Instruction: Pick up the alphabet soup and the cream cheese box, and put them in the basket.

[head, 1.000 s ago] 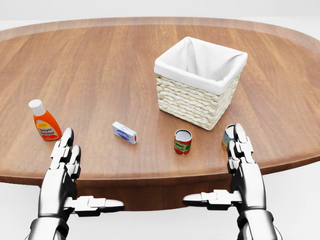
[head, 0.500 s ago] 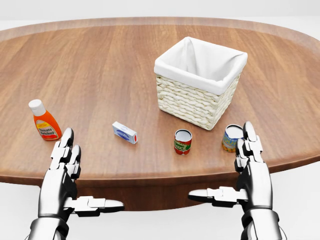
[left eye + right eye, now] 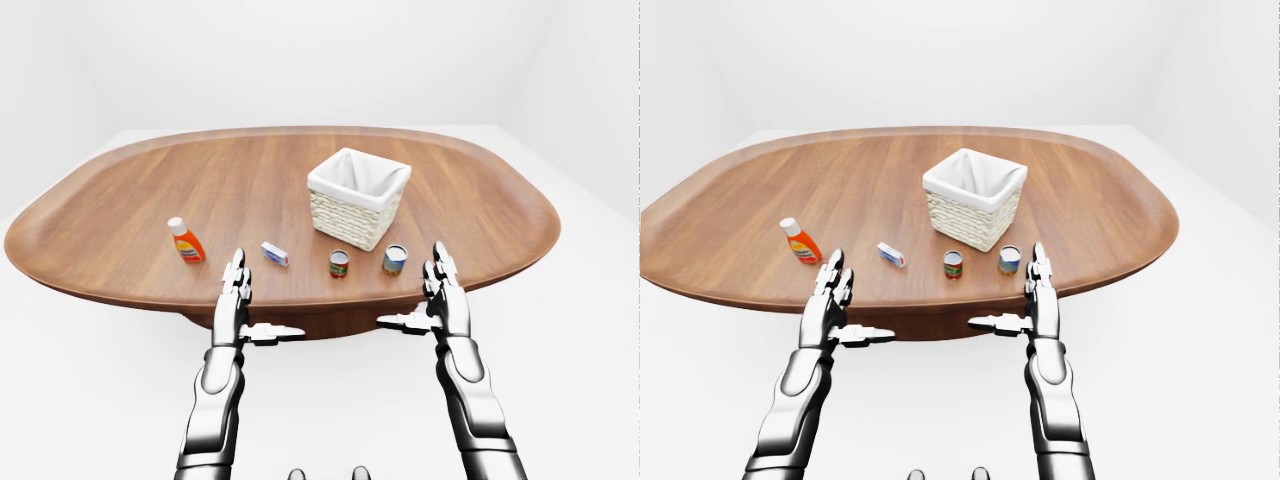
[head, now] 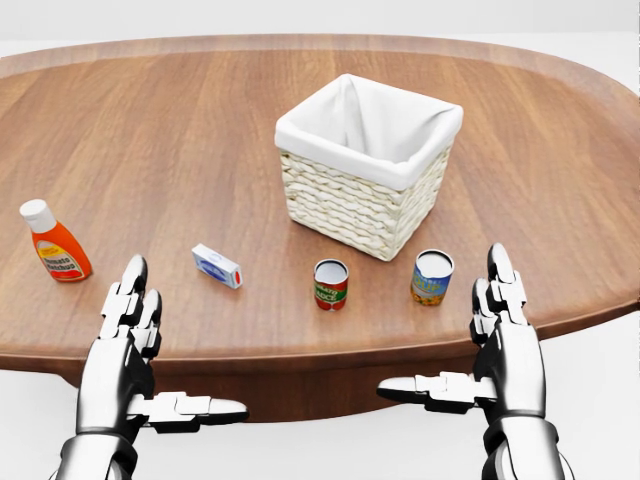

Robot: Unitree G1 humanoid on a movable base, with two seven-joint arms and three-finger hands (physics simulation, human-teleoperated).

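The alphabet soup (image 4: 432,277), a can with a blue and yellow label, stands upright near the table's lower edge in the head view, just below the basket's right corner. The cream cheese box (image 4: 217,266), small, white and blue, lies flat left of centre. The woven basket (image 4: 350,210) with its white liner stands above both. My right hand (image 4: 445,325) is open, its fingertips (image 4: 498,262) a little right of the soup can and apart from it. My left hand (image 4: 180,340) is open too, below and left of the box. Neither holds anything.
A red and green can (image 4: 330,285) stands between the box and the soup can. An orange sauce bottle (image 4: 57,243) stands at the far left. The oval wooden table (image 3: 120,200) stretches wide beyond the basket, and its near edge (image 4: 300,352) runs just above my thumbs.
The whole picture has shifted left, so the camera has moved right. My right hand moved right, off the soup can, which now shows fully. The left hand keeps its pose.
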